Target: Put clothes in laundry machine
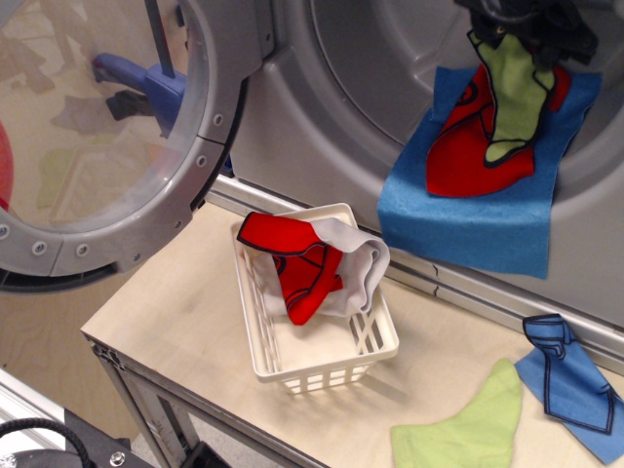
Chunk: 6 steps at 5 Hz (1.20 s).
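My gripper [525,27] is at the top right, inside the mouth of the grey laundry machine [370,68]. It looks shut on a black-outlined green sock [512,97] that hangs from it. Behind the sock hang a red piece [468,156] and a big blue sheet [468,219]; the sheet drapes over the drum's lower rim. More clothes lie outside: a red piece [297,263] and a white one [361,268] in the basket, and a lime green piece [468,429] and a blue black-outlined piece [570,385] on the table.
The round clear-window door [107,127] stands open at the left. A small white slatted basket [322,361] sits on the wooden table [175,302] in front of the machine. The table's front edge runs along the lower left.
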Motion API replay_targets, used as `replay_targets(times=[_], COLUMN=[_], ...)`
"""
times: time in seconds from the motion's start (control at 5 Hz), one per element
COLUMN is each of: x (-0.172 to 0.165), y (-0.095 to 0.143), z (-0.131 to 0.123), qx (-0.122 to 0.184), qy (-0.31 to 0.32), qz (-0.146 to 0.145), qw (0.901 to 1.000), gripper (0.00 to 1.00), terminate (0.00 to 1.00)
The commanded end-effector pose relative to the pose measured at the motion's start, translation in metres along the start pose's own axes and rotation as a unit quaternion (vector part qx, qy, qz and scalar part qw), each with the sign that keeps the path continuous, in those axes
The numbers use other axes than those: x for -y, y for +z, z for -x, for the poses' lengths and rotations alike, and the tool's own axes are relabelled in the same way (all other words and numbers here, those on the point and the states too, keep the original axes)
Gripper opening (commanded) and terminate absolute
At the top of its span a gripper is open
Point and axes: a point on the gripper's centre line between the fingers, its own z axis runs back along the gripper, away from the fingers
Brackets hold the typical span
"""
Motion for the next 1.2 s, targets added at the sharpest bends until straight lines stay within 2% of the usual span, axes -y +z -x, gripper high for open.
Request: replay_targets(times=[0.0,0.2,0.4,0.6,0.8,1.0], x=[-0.007,-0.003,-0.004,-0.012,-0.025,-0.025], y=[0.059,0.087,0.117,0.133,0.132,0.132], z=[0.001,0.022,0.041,0.049,0.06,0.06], qx=[-0.034,-0.043,-0.071,-0.131,-0.247,-0.247], qy=[0.0,0.002,0.021,0.047,0.073,0.073], qz=[0.051,0.078,0.11,0.101,0.051,0.051], qw=[0.9981,0.996,0.9911,0.9851,0.9648,0.9648], gripper=[1.0,1.0,1.0,1.0,1.0,1.0], terminate=[0.0,0.0,0.0,0.0,0.0,0.0])
